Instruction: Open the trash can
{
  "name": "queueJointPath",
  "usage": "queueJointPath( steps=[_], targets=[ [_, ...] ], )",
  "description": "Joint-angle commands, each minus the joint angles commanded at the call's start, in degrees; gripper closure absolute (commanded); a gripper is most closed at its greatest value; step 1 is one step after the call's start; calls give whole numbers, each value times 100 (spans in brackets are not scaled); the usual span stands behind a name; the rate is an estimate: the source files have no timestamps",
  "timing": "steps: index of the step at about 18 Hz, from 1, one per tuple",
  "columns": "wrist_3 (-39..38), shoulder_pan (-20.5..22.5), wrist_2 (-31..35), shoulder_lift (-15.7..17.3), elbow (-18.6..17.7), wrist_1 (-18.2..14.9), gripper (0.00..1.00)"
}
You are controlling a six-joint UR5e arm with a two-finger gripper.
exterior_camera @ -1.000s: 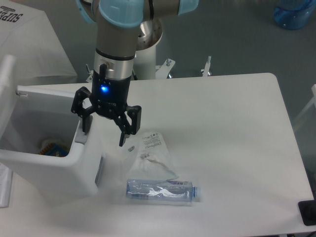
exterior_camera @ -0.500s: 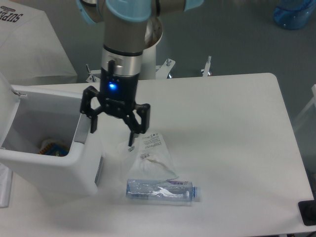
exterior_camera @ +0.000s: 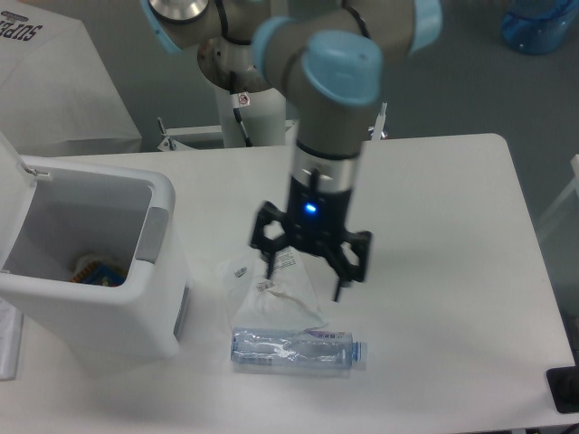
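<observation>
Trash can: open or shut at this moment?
Open. The trash can shows its interior, with its lid swung up at the left.

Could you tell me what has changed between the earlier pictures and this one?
The gripper, open and empty throughout, moved away from the trash can rim, rightward across the table, and now hangs above the clear plastic bag. The lid swung further back. The can's grey latch tab is now uncovered. The plastic bottle and the bag stayed put.
</observation>
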Motion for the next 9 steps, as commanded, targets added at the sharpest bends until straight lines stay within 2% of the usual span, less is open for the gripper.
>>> queueJointPath(
  steps=[4,9],
  targets=[
    [1047,246,466,-492,255,-9,0],
    [1979,537,748,-862,571,-97,0]
  ],
)
